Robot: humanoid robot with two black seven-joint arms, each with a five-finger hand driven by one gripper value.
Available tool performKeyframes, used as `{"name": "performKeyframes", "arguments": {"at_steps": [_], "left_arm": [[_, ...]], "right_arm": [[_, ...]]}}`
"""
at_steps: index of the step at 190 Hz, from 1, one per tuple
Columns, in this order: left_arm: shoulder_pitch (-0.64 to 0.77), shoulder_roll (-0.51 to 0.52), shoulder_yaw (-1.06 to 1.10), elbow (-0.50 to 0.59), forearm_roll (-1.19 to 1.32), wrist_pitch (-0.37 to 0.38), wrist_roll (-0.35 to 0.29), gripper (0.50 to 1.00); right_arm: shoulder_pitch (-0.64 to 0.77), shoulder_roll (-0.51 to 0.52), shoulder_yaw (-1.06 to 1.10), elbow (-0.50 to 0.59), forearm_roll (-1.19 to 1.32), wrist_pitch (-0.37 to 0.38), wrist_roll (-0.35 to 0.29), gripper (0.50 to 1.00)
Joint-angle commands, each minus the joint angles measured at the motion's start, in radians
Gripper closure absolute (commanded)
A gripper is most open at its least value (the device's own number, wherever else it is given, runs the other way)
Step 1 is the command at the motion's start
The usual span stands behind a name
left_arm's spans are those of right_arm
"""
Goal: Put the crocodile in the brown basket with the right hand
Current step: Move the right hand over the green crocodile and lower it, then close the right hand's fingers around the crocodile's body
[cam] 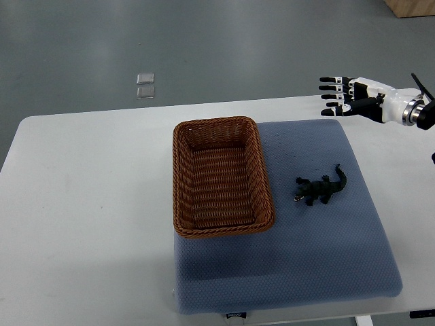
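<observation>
A small dark crocodile toy (321, 186) lies on the blue mat (306, 251), to the right of the brown wicker basket (182, 178). The basket holds nothing. My right hand (338, 96) hovers above the mat's far right corner, well beyond the crocodile, with its fingers spread straight out and holding nothing. The left arm does not show.
The mat and basket rest on a white table (81, 204). Two small clear squares (145, 85) lie on the grey floor beyond the table's far edge. A wooden box corner (411, 7) shows at the top right.
</observation>
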Motion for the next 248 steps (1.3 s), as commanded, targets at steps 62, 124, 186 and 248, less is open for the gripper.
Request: {"name": "performKeyframes", "arguments": {"at_steps": [62, 124, 186, 248], "left_arm": [[0.000, 0.000, 0.000, 0.000, 0.000, 0.000, 0.000, 0.500], [0.000, 0.000, 0.000, 0.000, 0.000, 0.000, 0.000, 0.500], [0.000, 0.000, 0.000, 0.000, 0.000, 0.000, 0.000, 0.500], [0.000, 0.000, 0.000, -0.001, 0.000, 0.000, 0.000, 0.500]], "right_arm": [[-0.029, -0.187, -0.002, 0.286, -0.387, -0.017, 0.115, 0.558], [-0.097, -0.244, -0.039, 0.493, -0.741, -0.134, 0.123, 0.558], [-0.097, -0.231, -0.139, 0.531, -0.838, -0.304, 0.123, 0.558], [-0.108, -0.231, -0.171, 0.531, -0.928, -0.432, 0.143, 0.558]]}}
